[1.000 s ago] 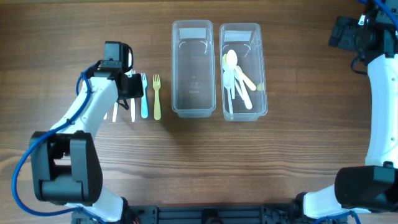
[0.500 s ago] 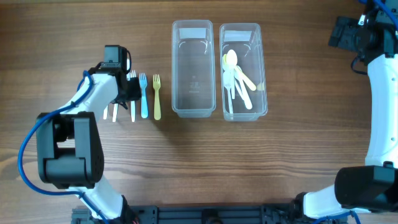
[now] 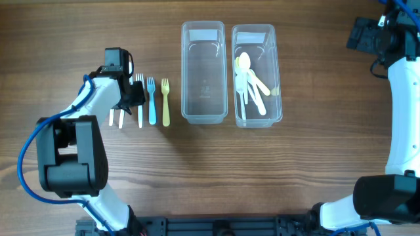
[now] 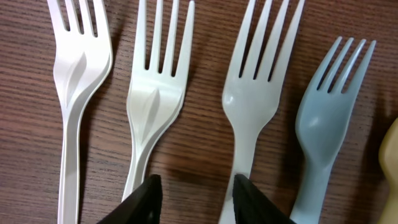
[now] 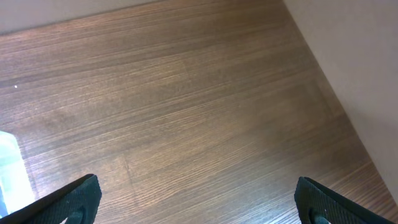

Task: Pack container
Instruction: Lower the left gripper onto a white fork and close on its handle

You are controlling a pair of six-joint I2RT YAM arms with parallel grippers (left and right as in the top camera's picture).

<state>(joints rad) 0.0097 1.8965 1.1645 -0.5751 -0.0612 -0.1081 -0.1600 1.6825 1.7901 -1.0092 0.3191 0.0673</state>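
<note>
Several plastic forks lie side by side on the table left of the containers: three white forks (image 4: 155,93), a blue fork (image 4: 326,124) and a yellow fork (image 3: 165,101). My left gripper (image 4: 198,193) hovers low over the white forks' handles (image 3: 128,95). Its jaws are partly open, with the third white fork's handle between them. One fingertip (image 4: 146,199) covers the second fork's handle, the other is beside the third's. The empty clear container (image 3: 203,29) stands beside a second container (image 3: 257,31) holding pale spoons (image 3: 249,82). My right gripper (image 5: 202,199) is wide open and empty.
The right arm (image 3: 400,98) stands along the table's right edge, with its gripper (image 3: 361,34) at the far back right. A pale wall or table border (image 5: 354,56) shows in the right wrist view.
My left gripper has shifted slightly left and toward the front over the white forks, and its jaws have narrowed a little. The right arm has not moved.
</note>
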